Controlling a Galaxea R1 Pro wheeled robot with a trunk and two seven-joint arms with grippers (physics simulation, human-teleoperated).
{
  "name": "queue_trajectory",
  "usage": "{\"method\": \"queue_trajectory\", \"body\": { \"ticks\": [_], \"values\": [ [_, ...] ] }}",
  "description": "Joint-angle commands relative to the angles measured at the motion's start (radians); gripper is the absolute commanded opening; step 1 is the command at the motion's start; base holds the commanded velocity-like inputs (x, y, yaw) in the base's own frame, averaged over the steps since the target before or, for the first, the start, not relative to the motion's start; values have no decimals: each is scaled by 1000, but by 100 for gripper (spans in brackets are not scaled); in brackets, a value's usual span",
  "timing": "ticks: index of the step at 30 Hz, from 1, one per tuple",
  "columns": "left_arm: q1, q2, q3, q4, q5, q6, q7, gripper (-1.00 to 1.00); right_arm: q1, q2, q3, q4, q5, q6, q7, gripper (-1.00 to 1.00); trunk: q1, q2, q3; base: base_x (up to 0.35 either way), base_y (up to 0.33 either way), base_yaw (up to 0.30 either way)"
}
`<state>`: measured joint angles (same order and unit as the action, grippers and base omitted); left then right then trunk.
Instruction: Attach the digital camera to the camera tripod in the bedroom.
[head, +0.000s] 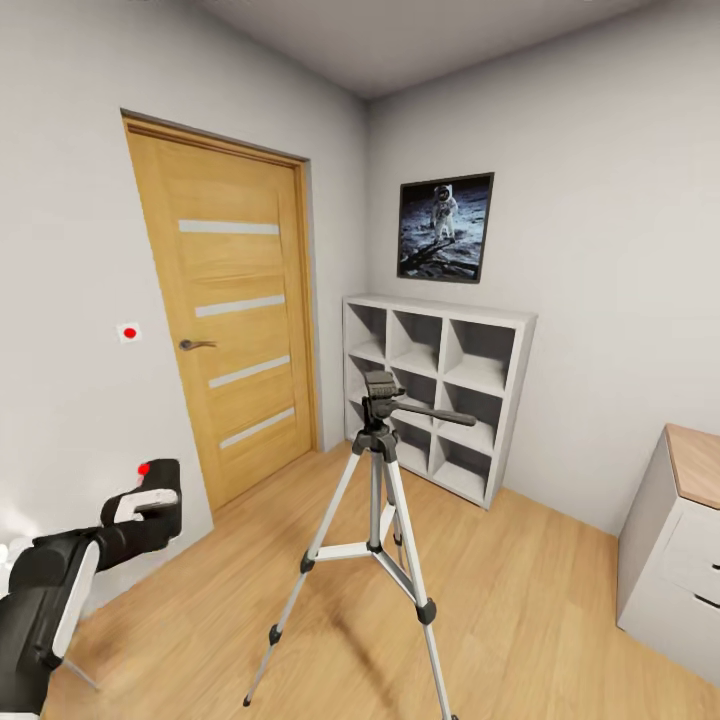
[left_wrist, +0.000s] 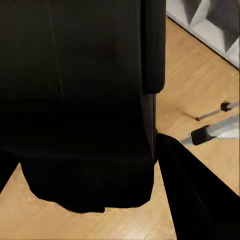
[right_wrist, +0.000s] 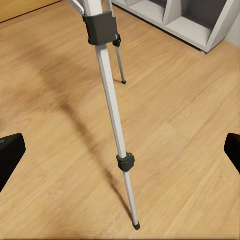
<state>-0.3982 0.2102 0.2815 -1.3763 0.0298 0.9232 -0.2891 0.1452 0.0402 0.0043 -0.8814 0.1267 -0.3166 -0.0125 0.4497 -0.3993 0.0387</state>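
The digital camera, a small black box with a red button on top, is held low at the left of the head view with my left gripper shut on it. In the left wrist view the digital camera is a large black mass, with a dark finger on each side of it. The camera tripod stands on the wood floor at mid-room, with nothing on its black head and its pan handle pointing right. My right gripper is open, its fingertips wide apart above a silver tripod leg.
An oak door with frosted strips is shut on the left wall. White cube shelves stand behind the tripod, under an astronaut picture. A white dresser with a wood top sits at the right. The tripod's spread legs take up floor.
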Motion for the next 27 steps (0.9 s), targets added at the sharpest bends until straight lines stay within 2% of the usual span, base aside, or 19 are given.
{"method": "queue_trajectory", "body": {
  "ticks": [1,2,3,4,6,9,11,12,13,14,16,17,19,21,23,24,25,27],
  "values": [
    [-29,8,1,-5,18,24,-12,-100,0,0,-1,0,9,-1,-1,100,0,-1,0,0,0,0],
    [-104,33,2,-3,52,57,-28,-100,0,0,-1,1,9,-1,-1,100,0,-1,0,0,0,0],
    [-150,45,2,3,71,70,-34,-100,0,0,-1,2,9,-1,-1,100,0,-1,0,0,0,0],
    [-173,49,2,8,79,74,-36,-100,0,0,-1,2,9,-1,-1,100,0,-1,0,0,0,0],
    [-272,59,1,40,111,85,-40,-100,0,0,-1,2,9,-1,-1,100,0,-1,0,0,0,0],
    [-379,64,1,82,132,90,-42,-100,0,0,-1,2,10,-1,-1,100,0,-1,0,0,0,0],
    [-501,65,1,140,141,92,-43,-100,0,0,-1,2,9,-1,-1,100,0,-1,0,0,0,0],
    [-531,65,0,157,143,93,-43,-100,0,0,-1,2,9,-1,-1,100,0,-1,0,0,0,0],
    [-612,64,-1,215,145,93,-44,-100,0,1,-1,2,10,-1,-1,100,0,-1,0,0,0,0],
    [-637,63,-1,236,146,93,-43,-100,0,1,-1,2,9,-1,-1,100,0,-1,0,0,0,0],
    [-726,57,-2,315,147,92,-42,-100,0,1,-1,2,9,-1,-1,100,0,-1,0,0,0,0],
    [-769,47,-3,349,148,92,-42,-100,0,1,-1,2,9,-1,-1,100,0,-1,0,0,0,0],
    [-809,30,-3,377,148,91,-41,-100,0,1,-1,2,8,-1,-1,100,0,-1,0,0,0,0],
    [-867,-30,-6,398,146,90,-41,-100,0,1,0,2,8,-2,-1,100,0,-1,0,0,0,0],
    [-891,-118,-23,373,146,90,-40,-100,0,1,0,2,8,-2,-1,100,0,-1,0,0,0,0],
    [-895,-138,-32,364,145,90,-40,-100,0,1,0,2,8,-2,-1,100,0,-1,0,0,0,0],
    [-900,-170,-54,343,145,91,-40,-100,0,1,0,2,9,-2,-1,100,0,-1,0,0,0,0],
    [-907,-198,-83,309,146,93,-41,-100,0,1,0,2,9,-2,-1,100,0,-1,0,0,0,0]
  ]
}}
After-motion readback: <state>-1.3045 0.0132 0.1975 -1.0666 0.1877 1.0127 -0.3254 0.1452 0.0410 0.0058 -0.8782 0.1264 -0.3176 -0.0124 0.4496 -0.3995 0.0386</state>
